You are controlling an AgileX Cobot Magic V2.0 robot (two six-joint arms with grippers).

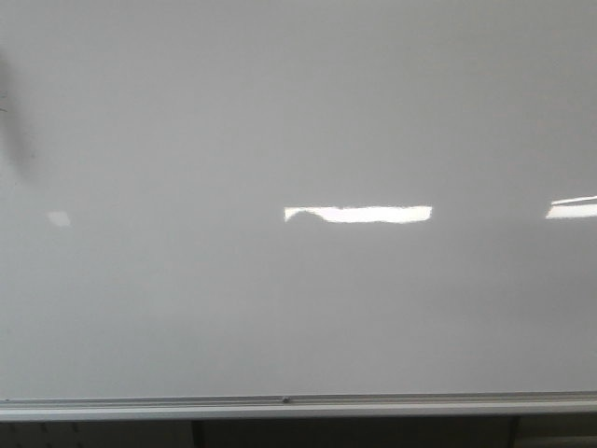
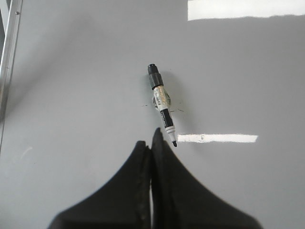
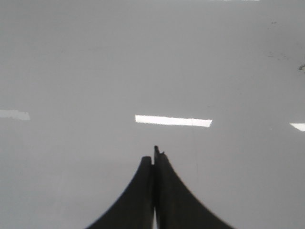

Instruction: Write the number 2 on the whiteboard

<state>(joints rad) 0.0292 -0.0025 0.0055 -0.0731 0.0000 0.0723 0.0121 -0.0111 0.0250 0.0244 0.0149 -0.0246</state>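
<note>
The whiteboard [image 1: 298,112] fills the front view and is blank; no number 2 shows in any view. In the left wrist view a black-and-white marker [image 2: 161,102] rests against the board [image 2: 71,95], its bare black tip pointing toward my left gripper [image 2: 151,140]. That gripper is shut and empty, and its tips are just beside the marker's tip. My right gripper [image 3: 153,155] is shut and empty in front of bare board [image 3: 95,71]. Neither gripper shows in the front view.
A silver rail [image 1: 298,405] runs along the board's bottom edge and another up its left side shows in the left wrist view [image 2: 9,57]. Bright rectangular light reflections [image 1: 359,214] lie on the board. Faint dark smudges [image 3: 276,55] mark it. A blurred dark shadow [image 1: 14,112] sits at the front view's left edge.
</note>
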